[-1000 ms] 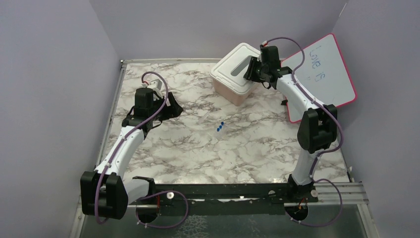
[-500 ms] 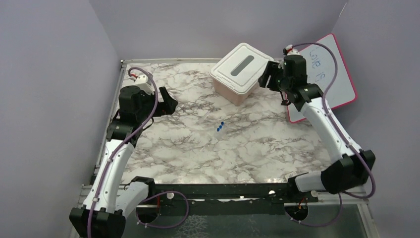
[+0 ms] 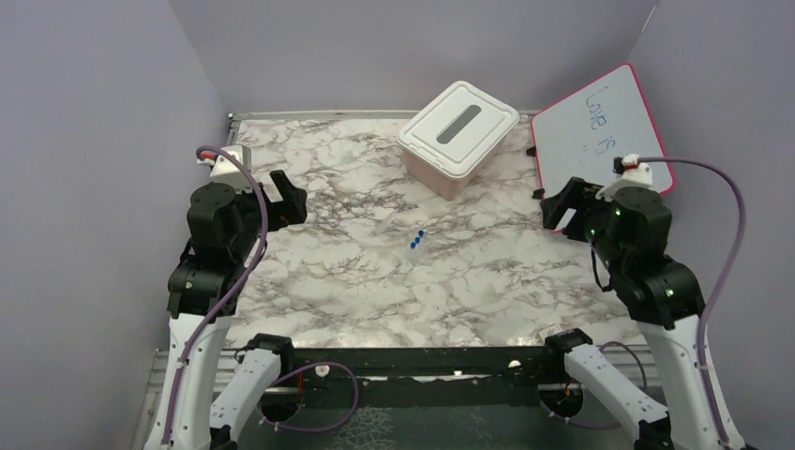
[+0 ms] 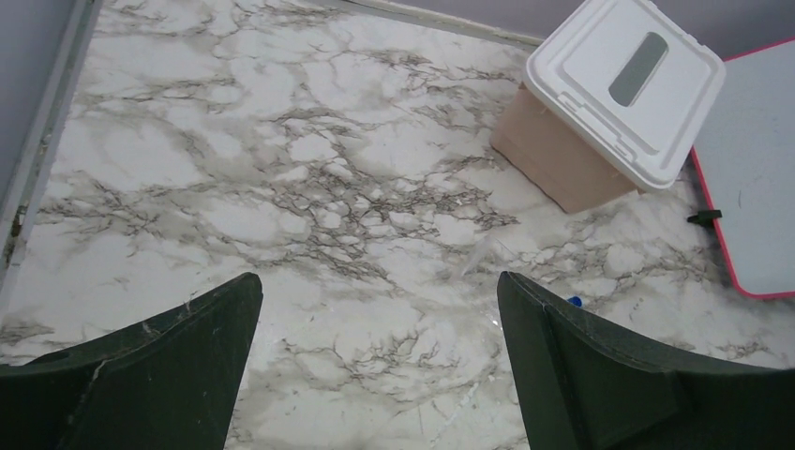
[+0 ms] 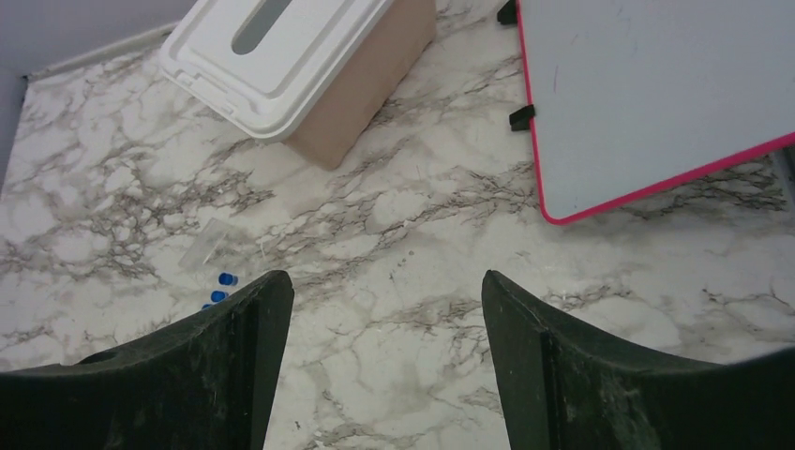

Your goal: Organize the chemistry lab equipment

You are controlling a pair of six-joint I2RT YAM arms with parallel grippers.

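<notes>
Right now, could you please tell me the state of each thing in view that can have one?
Pink bin: closed, white lid on.
Whiteboard: blue handwriting on it, not wiped.
Small blue-tipped pieces: loose on the marble table, outside the bin.
Left end effector: open, empty.
Right end effector: open, empty.

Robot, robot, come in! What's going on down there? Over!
Left gripper open, empty. Right gripper open, empty. Tiny blue-tipped pieces loose on the table. Nothing blocking them.
</notes>
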